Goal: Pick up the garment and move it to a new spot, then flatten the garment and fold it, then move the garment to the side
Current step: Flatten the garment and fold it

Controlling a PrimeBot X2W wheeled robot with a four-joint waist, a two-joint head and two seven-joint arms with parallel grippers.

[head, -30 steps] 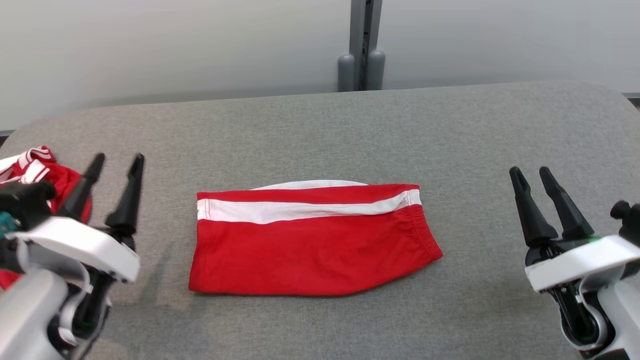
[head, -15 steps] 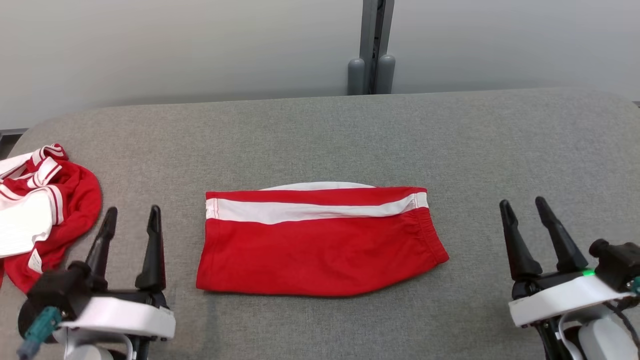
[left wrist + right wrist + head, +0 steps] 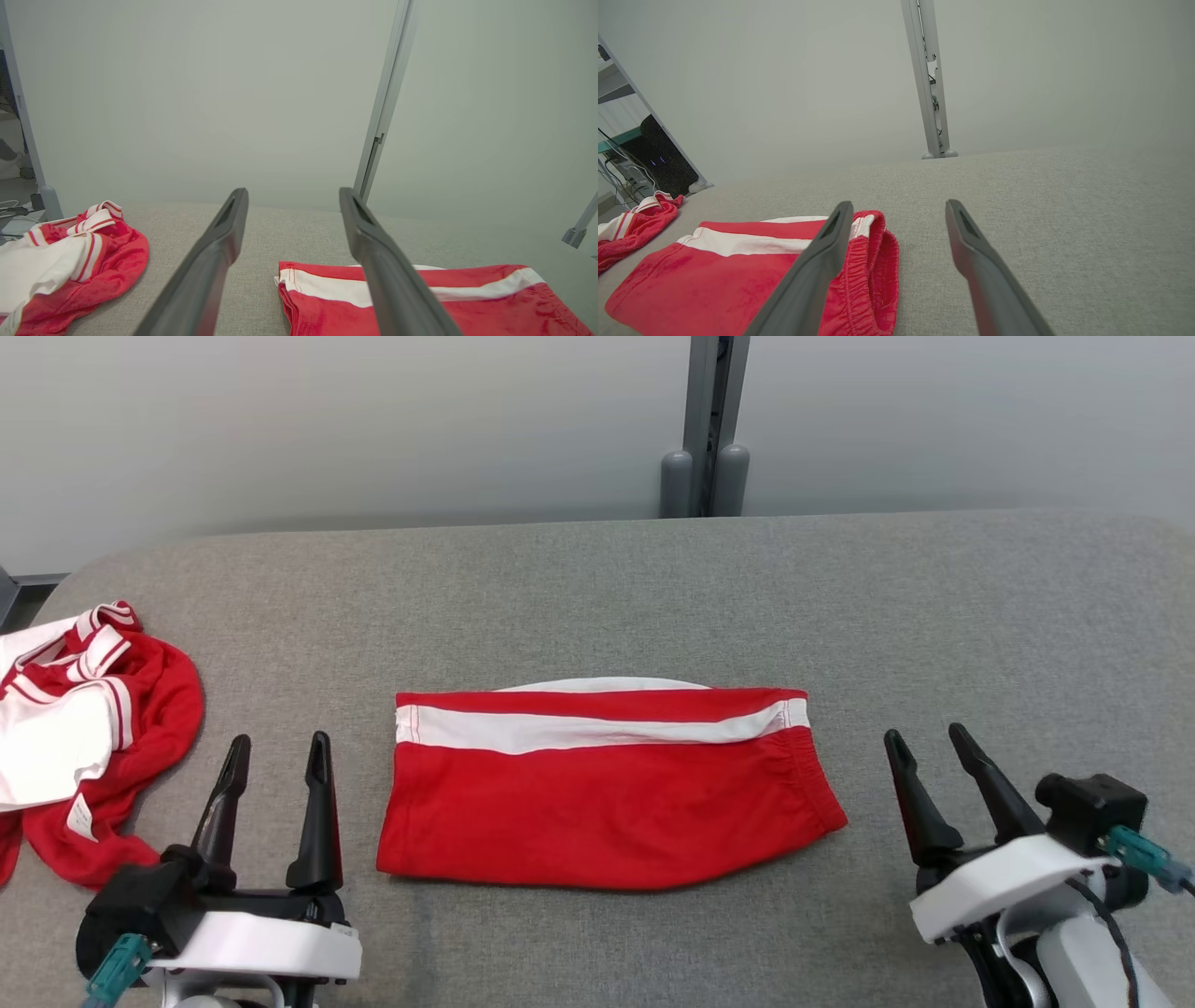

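The garment (image 3: pixel 607 803), red shorts with a white stripe, lies folded flat in the middle of the grey padded table (image 3: pixel 597 597). My left gripper (image 3: pixel 280 742) stands open near the front edge, just left of the folded garment's left end and apart from it. On the other side my right gripper (image 3: pixel 925 733) is open too, a short way right of the elastic waistband end. In the left wrist view the left gripper (image 3: pixel 293 191) frames the garment's (image 3: pixel 490 303) far left corner. The right gripper (image 3: pixel 899 203) has the waistband of the garment (image 3: pixel 714 280) just behind its left finger.
A second red and white garment (image 3: pixel 93 737) lies crumpled at the table's left edge, left of my left gripper. A grey post (image 3: pixel 707 429) rises behind the table's far edge against a pale wall. Bare grey table stretches to the right and far side.
Both grippers have drawn back toward the near edge, still open. The left one moved right, off the crumpled garment. The head view has shifted slightly; the folded garment lies as before.
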